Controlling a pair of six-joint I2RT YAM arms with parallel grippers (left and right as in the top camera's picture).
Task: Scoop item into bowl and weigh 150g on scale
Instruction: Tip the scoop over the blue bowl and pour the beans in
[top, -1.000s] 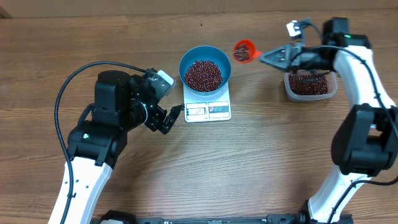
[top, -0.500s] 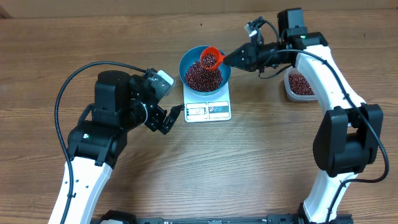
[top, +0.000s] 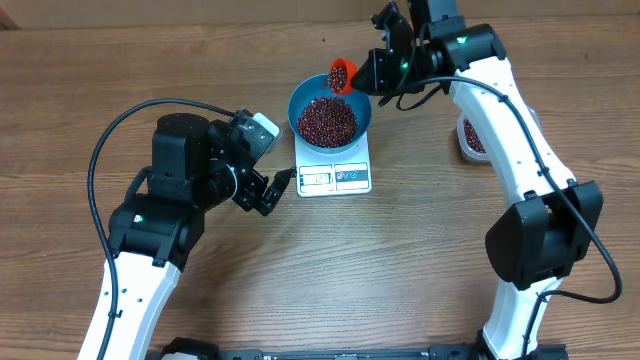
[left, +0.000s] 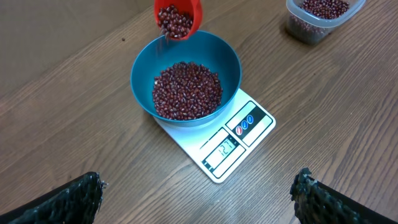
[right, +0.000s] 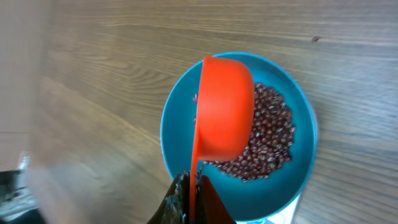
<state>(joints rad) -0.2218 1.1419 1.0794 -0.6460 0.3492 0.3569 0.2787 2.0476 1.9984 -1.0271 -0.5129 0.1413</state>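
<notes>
A blue bowl (top: 295, 112) holding a heap of red-brown beans (top: 327, 120) stands on the white scale (top: 334, 178). My right gripper (top: 368, 74) is shut on the handle of an orange scoop (top: 341, 73), which is tipped over the bowl's far rim. The left wrist view shows beans still in the scoop (left: 178, 15), mouth down toward the bowl (left: 140, 87). From the right wrist, the scoop's back (right: 224, 106) covers part of the beans (right: 267, 143). My left gripper (top: 277, 192) hangs open just left of the scale, with nothing between its fingers (left: 74, 199).
A clear plastic tub (top: 468, 135) with more beans sits on the wooden table at the right, partly hidden by my right arm. The scale's display (left: 225, 149) faces the front. A black cable loops over my left arm.
My right arm has carried the loaded scoop from near the tub leftward to the bowl's far rim and tipped it. The left arm has stayed still.
</notes>
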